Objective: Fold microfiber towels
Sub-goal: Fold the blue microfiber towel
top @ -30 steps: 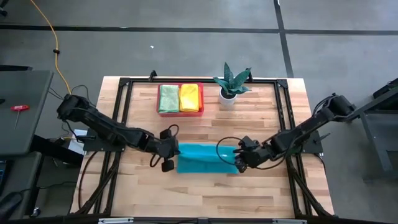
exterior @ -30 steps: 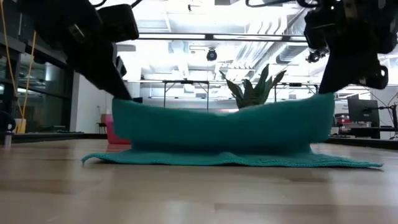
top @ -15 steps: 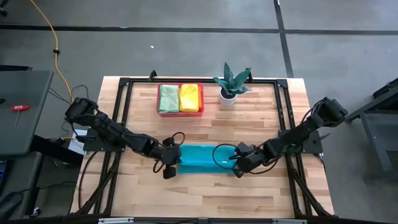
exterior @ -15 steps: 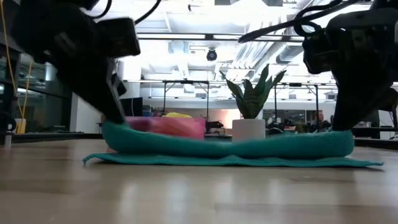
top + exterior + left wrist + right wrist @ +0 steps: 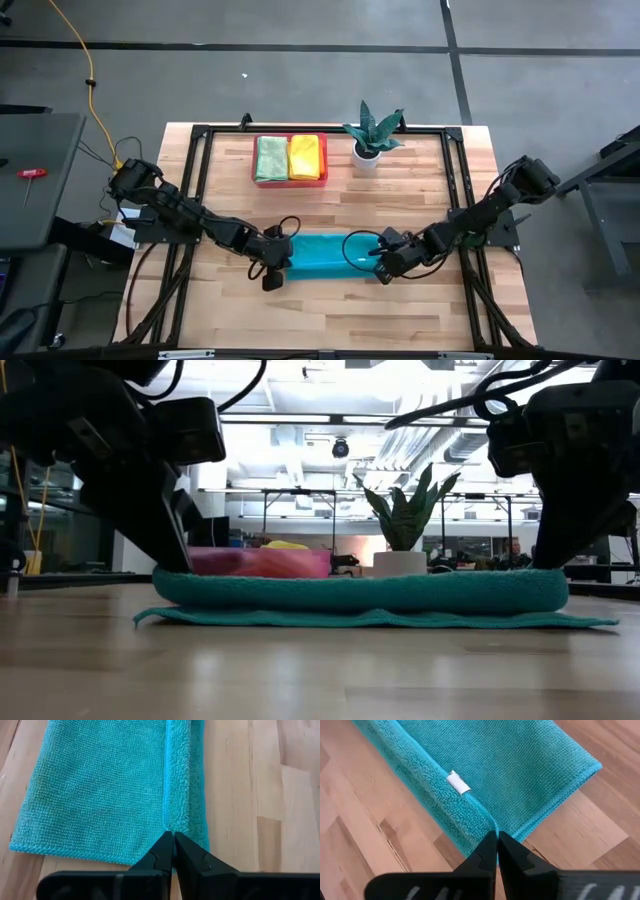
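Note:
A teal microfiber towel lies folded over on the wooden table near its middle. Its upper layer rests on the lower one, and a narrow strip of the lower layer sticks out toward the near edge. My left gripper is shut on the towel's left end. My right gripper is shut on its right end. A white label shows near the right end. My left gripper pinches the edge of the upper layer at the towel's left end between its two fingertips, slanting down from the left. The edge lies down on the lower layer. My right gripper pinches the same edge of the upper layer close to the towel's right corner, slanting down from the right. The cloth lies flat on the layer below, slack between the two grippers.
A pink tray at the far side holds a folded light green towel and a folded yellow towel. A potted plant stands to its right. Bare wood lies near the front edge.
Both grippers have sunk and gone toward the table's near edge, still shut on the towel. The edge they hold, lifted and standing up a second ago, has come down onto the lower layer, so the towel now lies folded over while its near part stayed put.

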`<state>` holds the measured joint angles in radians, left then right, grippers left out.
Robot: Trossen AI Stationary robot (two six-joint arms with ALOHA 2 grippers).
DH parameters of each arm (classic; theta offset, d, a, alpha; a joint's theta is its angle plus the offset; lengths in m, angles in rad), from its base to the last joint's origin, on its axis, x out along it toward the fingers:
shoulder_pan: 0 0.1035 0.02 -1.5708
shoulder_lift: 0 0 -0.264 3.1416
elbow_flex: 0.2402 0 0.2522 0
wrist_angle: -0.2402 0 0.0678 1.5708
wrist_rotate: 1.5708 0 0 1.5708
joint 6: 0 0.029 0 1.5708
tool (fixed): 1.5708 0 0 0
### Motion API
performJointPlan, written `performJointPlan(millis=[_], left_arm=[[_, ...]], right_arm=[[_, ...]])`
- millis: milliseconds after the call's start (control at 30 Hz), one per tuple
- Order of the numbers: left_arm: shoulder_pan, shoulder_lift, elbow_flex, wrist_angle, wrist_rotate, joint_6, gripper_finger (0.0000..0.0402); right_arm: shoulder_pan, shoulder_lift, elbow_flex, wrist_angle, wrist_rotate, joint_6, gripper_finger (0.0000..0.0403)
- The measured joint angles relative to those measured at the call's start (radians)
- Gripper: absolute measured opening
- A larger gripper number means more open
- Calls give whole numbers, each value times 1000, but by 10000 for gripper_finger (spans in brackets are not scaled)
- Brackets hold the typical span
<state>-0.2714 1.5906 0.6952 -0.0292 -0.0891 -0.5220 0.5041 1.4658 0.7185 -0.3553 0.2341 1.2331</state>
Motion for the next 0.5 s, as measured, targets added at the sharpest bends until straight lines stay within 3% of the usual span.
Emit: performJointPlan(millis=[333,500], left_arm=[[1,0,0,26,1,0,22],[1,0,0,75,64,1,43]], right_arm=[[0,0,0,5,-12,-1,7],[0,0,0,39,-118,-34,64]])
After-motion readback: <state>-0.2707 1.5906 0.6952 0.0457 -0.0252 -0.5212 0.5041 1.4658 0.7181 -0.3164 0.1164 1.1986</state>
